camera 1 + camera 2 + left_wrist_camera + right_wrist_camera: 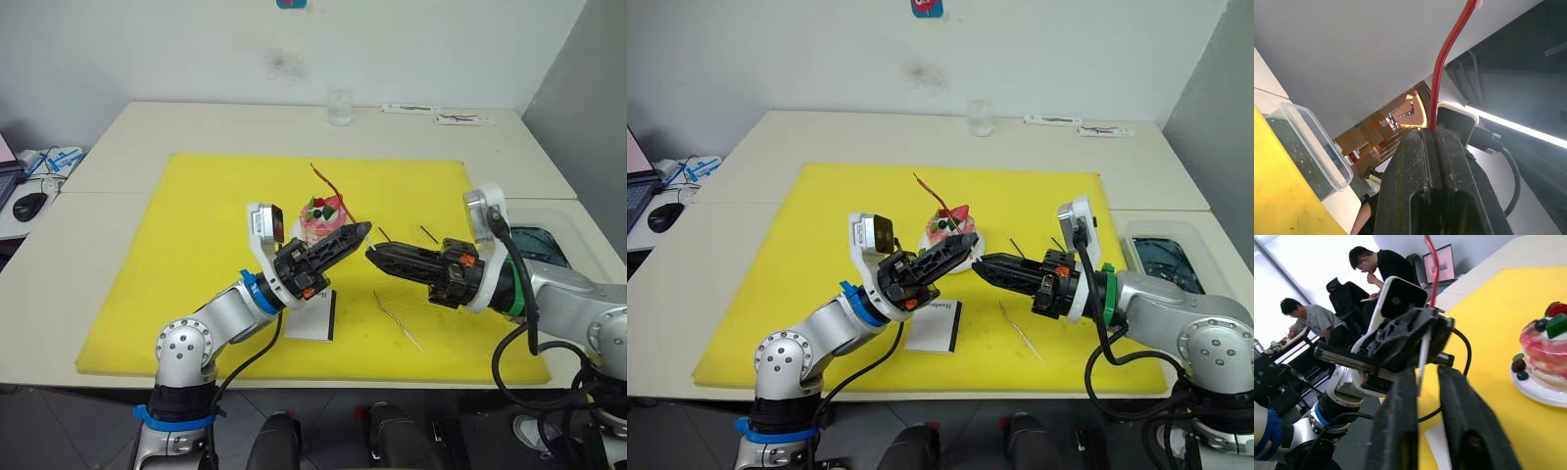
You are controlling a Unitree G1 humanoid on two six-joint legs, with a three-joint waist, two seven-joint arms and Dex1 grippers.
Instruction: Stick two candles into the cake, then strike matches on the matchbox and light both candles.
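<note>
My left gripper (361,231) is shut on the dark red wavy candle (328,186), which rises from its tips in front of the cake. The pink cake (950,223) sits on its white plate (974,245) just behind that gripper, partly hidden by it. Tip to tip with the left, my right gripper (372,257) is barely open. The candle's pale end (1422,360) hangs at the gap between its fingers (1400,396). The yellowish candle (397,318) lies on the mat under my right arm. Two short dark matches (384,235) (428,233) lie right of the cake. The white matchbox (313,318) lies below my left gripper.
Everything rests on a yellow mat (196,255) on a beige table. A glass (339,108) and small flat items (436,113) stand at the far edge. A clear plastic container (534,245) sits at the right. Two seated people (1371,274) show in the right wrist view.
</note>
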